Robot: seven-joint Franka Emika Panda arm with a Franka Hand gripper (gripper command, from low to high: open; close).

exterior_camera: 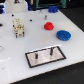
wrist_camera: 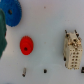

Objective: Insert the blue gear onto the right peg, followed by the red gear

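The blue gear [exterior_camera: 63, 35] lies flat on the white table at the exterior view's right. It also shows in the wrist view [wrist_camera: 12, 12]. The smaller red gear [exterior_camera: 48, 26] lies beyond it, apart from it, and shows in the wrist view [wrist_camera: 26, 45] too. The black-bordered grey base plate [exterior_camera: 47, 60] lies at the front with two dark upright pegs. The right peg [exterior_camera: 51, 50] stands bare, and so does the other peg [exterior_camera: 38, 56]. A blurred dark teal shape [wrist_camera: 2, 31] at the wrist view's edge may be a gripper finger. The gripper likely shows at the exterior view's top edge.
A beige connector block [exterior_camera: 19, 27] stands at the exterior view's left, also in the wrist view [wrist_camera: 72, 50]. Small dark bits [exterior_camera: 31, 20] [wrist_camera: 25, 71] lie scattered on the table. Dark and blue clutter [exterior_camera: 52, 8] sits along the far edge.
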